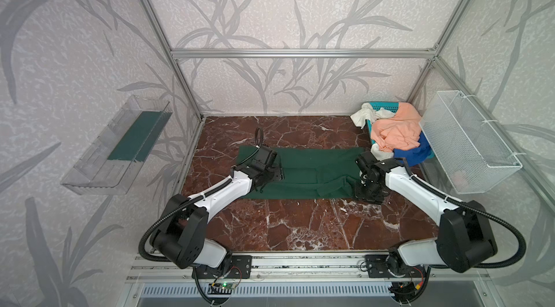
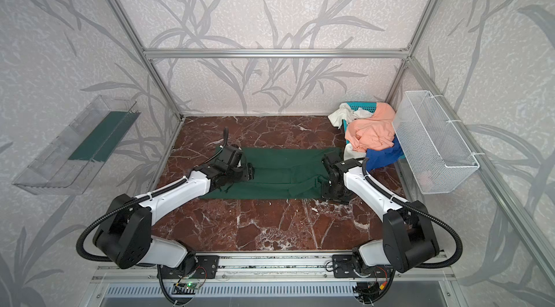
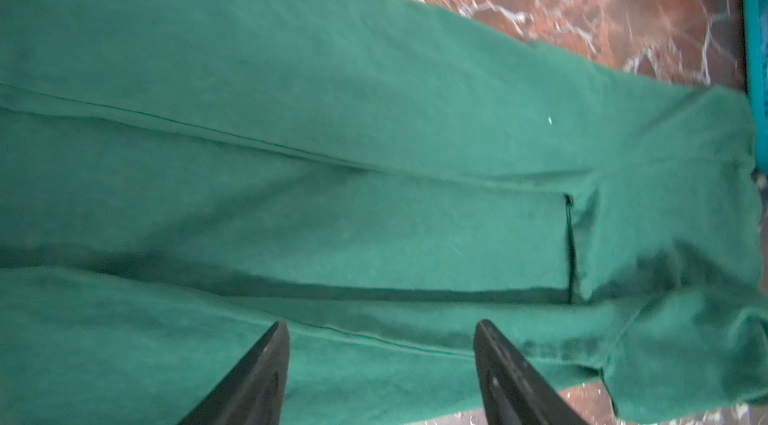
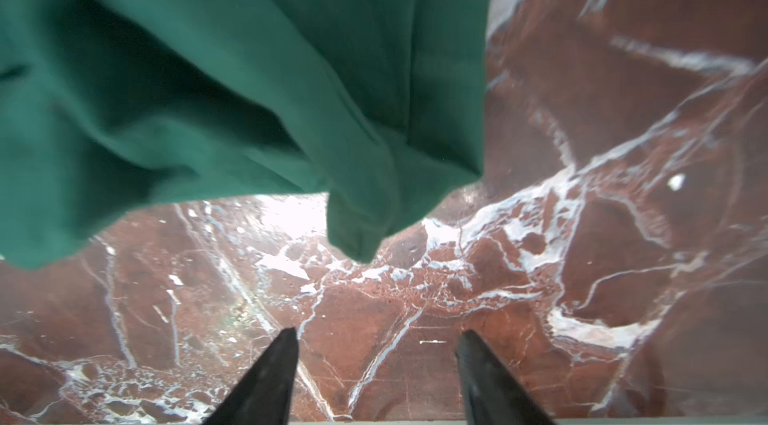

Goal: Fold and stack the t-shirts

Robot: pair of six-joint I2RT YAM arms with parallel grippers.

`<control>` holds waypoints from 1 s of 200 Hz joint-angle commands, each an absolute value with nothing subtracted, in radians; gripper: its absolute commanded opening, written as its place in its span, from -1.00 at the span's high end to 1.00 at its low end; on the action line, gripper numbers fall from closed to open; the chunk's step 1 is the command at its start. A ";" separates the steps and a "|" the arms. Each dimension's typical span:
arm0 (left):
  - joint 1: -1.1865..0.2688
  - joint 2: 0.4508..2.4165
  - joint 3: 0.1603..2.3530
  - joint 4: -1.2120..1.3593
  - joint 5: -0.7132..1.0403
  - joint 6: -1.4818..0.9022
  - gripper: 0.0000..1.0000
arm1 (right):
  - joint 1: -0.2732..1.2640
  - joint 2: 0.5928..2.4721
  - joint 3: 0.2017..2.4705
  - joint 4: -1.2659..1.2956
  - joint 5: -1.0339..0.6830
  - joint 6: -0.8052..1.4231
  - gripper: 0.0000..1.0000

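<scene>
A dark green t-shirt (image 1: 315, 170) (image 2: 285, 170) lies flat across the middle of the marble table, folded into a long strip with a sleeve laid over it. My left gripper (image 1: 271, 175) (image 2: 240, 175) hovers over its left end, open, with only green cloth (image 3: 374, 153) below the gap (image 3: 380, 327). My right gripper (image 1: 368, 194) (image 2: 335, 194) stands at the shirt's front right corner, open over bare marble (image 4: 378, 335); a rumpled green corner (image 4: 353, 215) lies just ahead of it. Peach (image 1: 396, 131) (image 2: 374, 131), blue (image 1: 411, 152) (image 2: 384, 155) and white (image 1: 365, 115) (image 2: 342, 113) shirts are heaped at the back right.
The heap rests in a teal slotted basket (image 1: 384, 107) (image 2: 362, 107) (image 3: 756, 28). A white wire-mesh basket (image 1: 468, 146) (image 2: 432, 143) hangs on the right wall, a clear plastic tray (image 1: 117, 143) (image 2: 75, 146) on the left wall. Bare marble table (image 1: 300, 224) stretches in front of the green shirt.
</scene>
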State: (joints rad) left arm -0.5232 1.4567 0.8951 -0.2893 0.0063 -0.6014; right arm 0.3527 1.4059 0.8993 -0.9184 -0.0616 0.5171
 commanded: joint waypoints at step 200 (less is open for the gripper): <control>-0.715 1.493 0.778 -0.297 -0.036 -0.373 -0.42 | 0.355 1.547 0.950 -0.798 0.159 0.486 1.00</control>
State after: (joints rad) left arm -0.7128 1.4807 0.7750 -0.2989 -0.0315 -0.3950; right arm 0.3538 1.5219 0.9058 -0.7437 0.1215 0.5148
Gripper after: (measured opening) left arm 0.709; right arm 0.055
